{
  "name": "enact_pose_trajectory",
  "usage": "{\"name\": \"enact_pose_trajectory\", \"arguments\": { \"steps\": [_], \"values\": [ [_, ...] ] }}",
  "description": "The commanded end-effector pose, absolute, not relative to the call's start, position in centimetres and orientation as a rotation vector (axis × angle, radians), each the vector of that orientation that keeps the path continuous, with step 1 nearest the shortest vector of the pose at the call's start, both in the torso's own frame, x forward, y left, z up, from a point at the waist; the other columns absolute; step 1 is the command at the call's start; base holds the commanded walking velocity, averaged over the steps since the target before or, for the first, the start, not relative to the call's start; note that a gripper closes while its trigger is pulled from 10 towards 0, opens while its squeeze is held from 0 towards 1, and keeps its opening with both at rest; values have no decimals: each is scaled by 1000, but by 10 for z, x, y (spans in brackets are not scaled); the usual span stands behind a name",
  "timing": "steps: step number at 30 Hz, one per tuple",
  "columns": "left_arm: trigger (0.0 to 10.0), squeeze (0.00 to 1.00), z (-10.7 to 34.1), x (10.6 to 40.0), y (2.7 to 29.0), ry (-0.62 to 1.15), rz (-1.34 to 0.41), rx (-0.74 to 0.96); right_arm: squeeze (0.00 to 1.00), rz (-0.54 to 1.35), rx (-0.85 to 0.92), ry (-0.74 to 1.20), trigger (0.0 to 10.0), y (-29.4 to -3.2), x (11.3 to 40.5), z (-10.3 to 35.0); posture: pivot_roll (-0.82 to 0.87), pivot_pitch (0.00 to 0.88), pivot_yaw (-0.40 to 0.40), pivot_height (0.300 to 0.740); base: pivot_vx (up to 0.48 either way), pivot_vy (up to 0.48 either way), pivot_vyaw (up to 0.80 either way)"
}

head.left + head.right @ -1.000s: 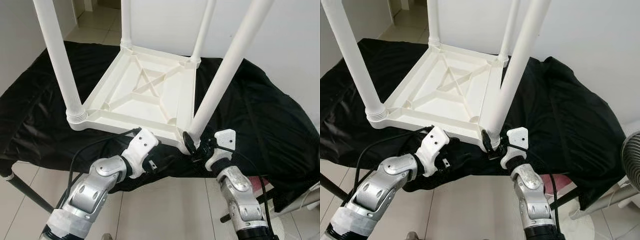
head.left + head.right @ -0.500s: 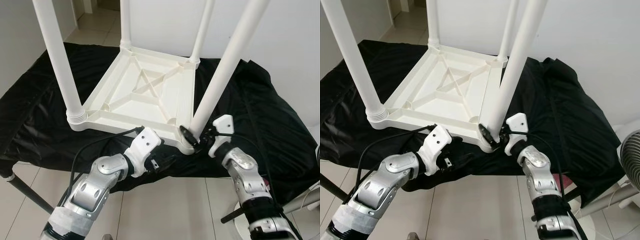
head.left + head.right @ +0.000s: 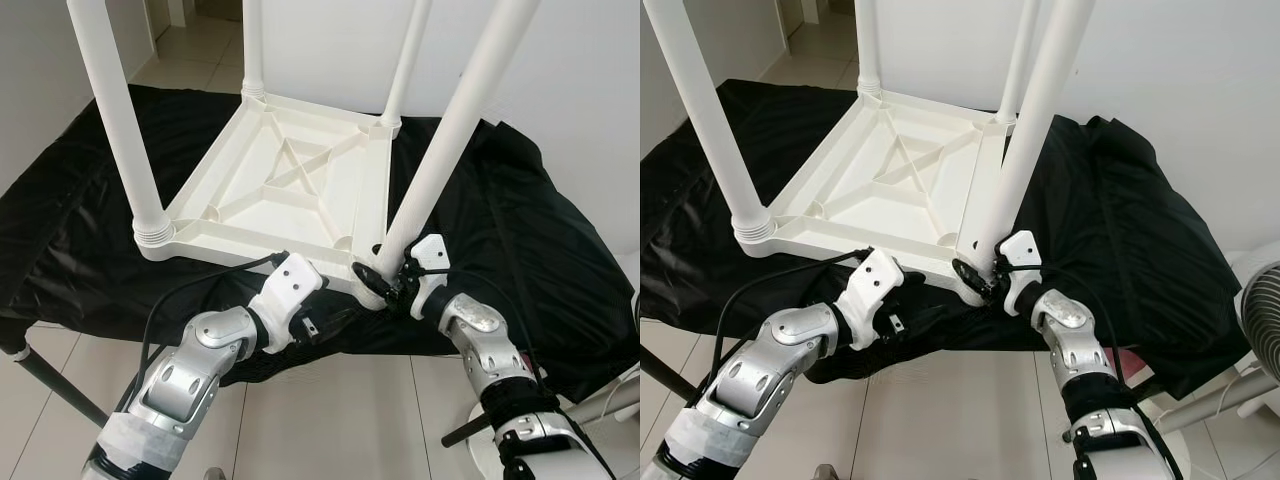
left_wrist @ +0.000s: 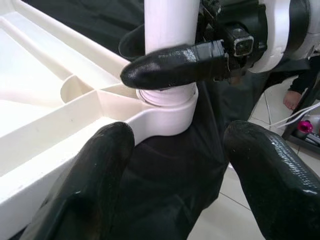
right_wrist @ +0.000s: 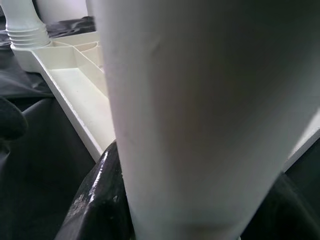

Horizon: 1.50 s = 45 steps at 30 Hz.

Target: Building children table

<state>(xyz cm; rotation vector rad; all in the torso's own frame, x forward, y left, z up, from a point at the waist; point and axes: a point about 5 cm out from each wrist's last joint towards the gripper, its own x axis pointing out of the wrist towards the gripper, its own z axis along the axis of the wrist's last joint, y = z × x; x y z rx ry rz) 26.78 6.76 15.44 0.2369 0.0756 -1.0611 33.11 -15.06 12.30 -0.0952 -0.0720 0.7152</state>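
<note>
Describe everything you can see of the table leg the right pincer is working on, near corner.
The near-right leg is a plain white tube, plastic by its look, rising at a slant from the corner socket of the upside-down white table, which lies on a black cloth. Its base sits in the round socket collar. The right pincer is closed around it just above the collar, one black finger across its front. The left pincer is open below the table's edge, not touching the leg.

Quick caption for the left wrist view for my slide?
Right gripper clamps the white table leg at its corner socket on the upturned tabletop, seen between the open left gripper's fingers.
</note>
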Motion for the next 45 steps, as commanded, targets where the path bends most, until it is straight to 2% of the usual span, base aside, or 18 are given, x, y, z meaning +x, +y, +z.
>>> {"name": "enact_pose_trajectory", "arguments": {
  "steps": [1,6,7,12,13,17,22,26,29,31,33,37,45],
  "values": [
    [10000,0,154,271,67,76,-1035,241,0,721,-127,-53,0,-155,331,119,17,34,-103,740,0,0,0],
    [10000,0,154,271,67,74,-1034,240,0,730,-112,-52,0,-156,331,118,17,43,-104,740,0,0,0],
    [10000,0,154,271,66,75,-1036,239,0,726,-86,-56,10000,-155,331,119,17,43,-104,740,0,0,0],
    [10000,0,152,270,64,81,-1040,238,0,654,-44,-98,10000,-155,331,125,15,52,-107,740,0,0,0],
    [10000,0,152,269,64,81,-1043,235,0,549,-51,-116,10000,-159,334,127,11,57,-106,740,0,0,0],
    [10000,0,152,268,63,81,-1048,232,0,415,-55,-129,10000,-162,336,127,10,61,-105,740,0,0,0],
    [10000,0,152,267,62,83,-1051,230,0,354,-37,-132,10000,-157,332,126,5,65,-102,740,0,0,0],
    [10000,0,151,266,65,92,-1054,233,0,184,24,-129,10000,-148,323,127,1,75,-94,740,0,0,0],
    [10000,0,150,266,66,96,-1052,234,0,125,39,-121,10000,-144,319,128,1,77,-93,740,0,0,0],
    [10000,0,150,266,68,100,-1052,236,0,15,81,-101,10000,-132,311,126,5,79,-90,740,0,0,0],
    [10000,0,150,266,68,100,-1052,236,0,15,81,-101,10000,-132,311,126,5,79,-90,740,0,0,0],
    [10000,0,149,265,68,102,-1055,237,0,-31,129,-71,10000,-115,301,121,7,79,-88,740,0,0,0],
    [10000,0,149,266,68,105,-1056,238,0,65,144,-106,10000,-102,297,129,6,77,-87,740,0,0,0]
  ]
}}
